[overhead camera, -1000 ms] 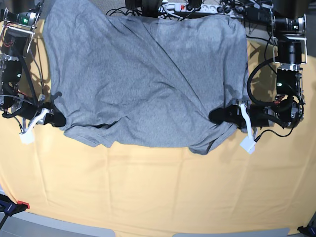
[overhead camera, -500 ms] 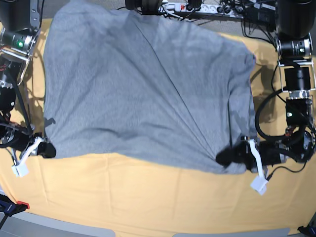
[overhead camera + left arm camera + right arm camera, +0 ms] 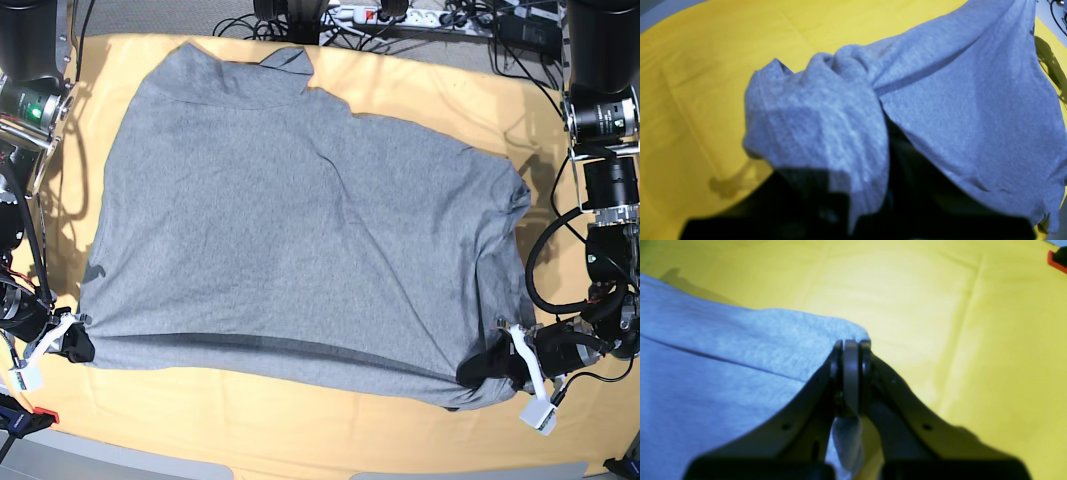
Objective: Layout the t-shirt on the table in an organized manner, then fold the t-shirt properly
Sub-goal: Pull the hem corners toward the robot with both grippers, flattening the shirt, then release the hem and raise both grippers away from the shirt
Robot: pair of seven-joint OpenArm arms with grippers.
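Observation:
The grey t-shirt lies spread over the yellow table, collar toward the far edge and hem toward the front. My right gripper is at the shirt's front-left corner. In the right wrist view this gripper is shut on the edge of the t-shirt. My left gripper holds the front-right corner, where the fabric bunches. In the left wrist view the t-shirt drapes over the fingers and hides them.
A power strip and cables run along the table's far edge. A red clamp sits at the front-left corner and also shows as a red clamp in the right wrist view. The arm bases stand at both sides.
Both grippers have drawn the shirt toward the front edge. It went from hanging over the far edge to lying flatter on the table, with its collar now on the cloth.

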